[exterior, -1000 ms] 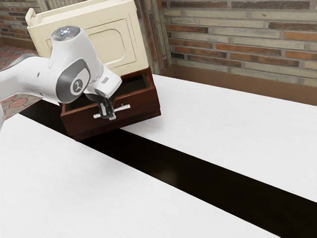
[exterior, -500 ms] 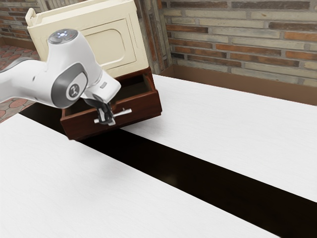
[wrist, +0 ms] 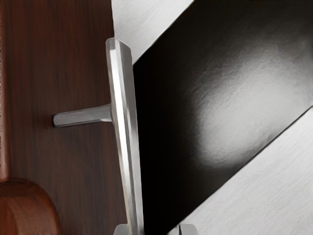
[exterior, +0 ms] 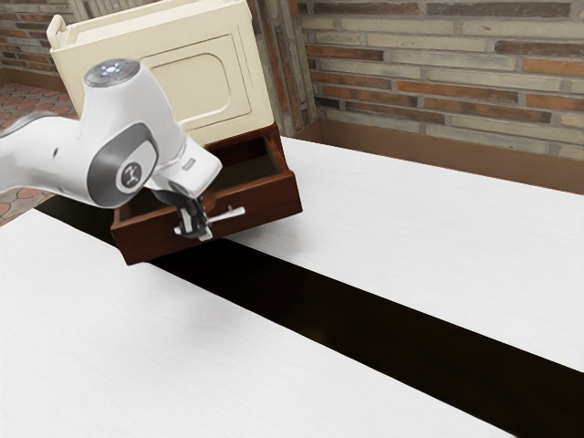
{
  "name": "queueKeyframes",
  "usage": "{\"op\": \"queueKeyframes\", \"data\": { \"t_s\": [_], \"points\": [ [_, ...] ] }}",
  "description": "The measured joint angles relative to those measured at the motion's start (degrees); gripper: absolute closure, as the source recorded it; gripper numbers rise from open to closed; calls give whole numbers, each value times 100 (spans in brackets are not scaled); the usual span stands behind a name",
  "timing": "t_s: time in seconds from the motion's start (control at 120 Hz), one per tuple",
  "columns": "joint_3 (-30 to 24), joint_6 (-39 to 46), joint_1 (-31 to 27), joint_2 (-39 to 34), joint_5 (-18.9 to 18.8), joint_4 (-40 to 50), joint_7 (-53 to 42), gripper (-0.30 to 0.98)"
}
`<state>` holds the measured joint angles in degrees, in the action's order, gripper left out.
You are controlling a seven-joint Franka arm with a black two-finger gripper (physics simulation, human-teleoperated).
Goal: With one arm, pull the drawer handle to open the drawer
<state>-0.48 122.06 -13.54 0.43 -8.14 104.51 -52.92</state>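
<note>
One handle (exterior: 228,215) matters to you here: the silver bar across the front of the drawer (exterior: 265,201), with the gripper (exterior: 195,228) at its end toward the exterior view's left. The drawer sits partly out from under the cream cabinet (exterior: 192,82), its inside showing, so you can count the task as well along, with perhaps a little more pull to come. Your gripper's fingers stand apart, with the bar running between them; one lies close against it on the drawer side, and there is a gap before the other. That looks to me like a hook rather than a clamp, and it is your main worry: if the hand rises or tilts as you draw toward the near side, the bar could slip out past the tips. Your hold is also well off centre, so a hard tug may skew the drawer and make it bind in its frame, while the end of the bar toward the exterior view's right trails. Pull straight along the drawer's own line, over the dark strip (exterior: 365,338) on the table (exterior: 438,228), and ease off near full travel, since tugging past the stop could jar the cabinet or throw the bar loose.
</note>
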Motion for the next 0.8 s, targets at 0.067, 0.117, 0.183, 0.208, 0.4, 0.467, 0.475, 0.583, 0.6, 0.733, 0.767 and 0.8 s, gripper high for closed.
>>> {"op": "queueKeyframes", "data": {
  "t_s": [0.067, 0.117, 0.183, 0.208, 0.4, 0.467, 0.475, 0.583, 0.6, 0.733, 0.767, 0.8],
  "points": [
    [-27, -3, -5, -75, 2, 70, 30, 66],
    [-34, -5, 2, -143, 2, 125, 54, 66],
    [-60, -7, -8, -227, 3, 211, 84, 66],
    [-76, -8, -16, -257, 3, 238, 94, 65],
    [-110, -125, 49, -505, 3, 297, 144, 59],
    [-120, -264, 54, -679, 22, 311, 153, 56],
    [-121, -286, 54, -708, 33, 311, 154, 56],
    [-65, -672, 65, -1233, 312, 234, 117, 48],
    [-26, -776, 64, -1295, 353, 170, 110, 44],
    [76, -1981, -7, -1442, 380, -646, 90, 24],
    [106, -2364, -11, -1451, 356, -945, 96, 20],
    [124, -2734, -16, -1471, 335, -1157, 101, 17]
  ]
}}
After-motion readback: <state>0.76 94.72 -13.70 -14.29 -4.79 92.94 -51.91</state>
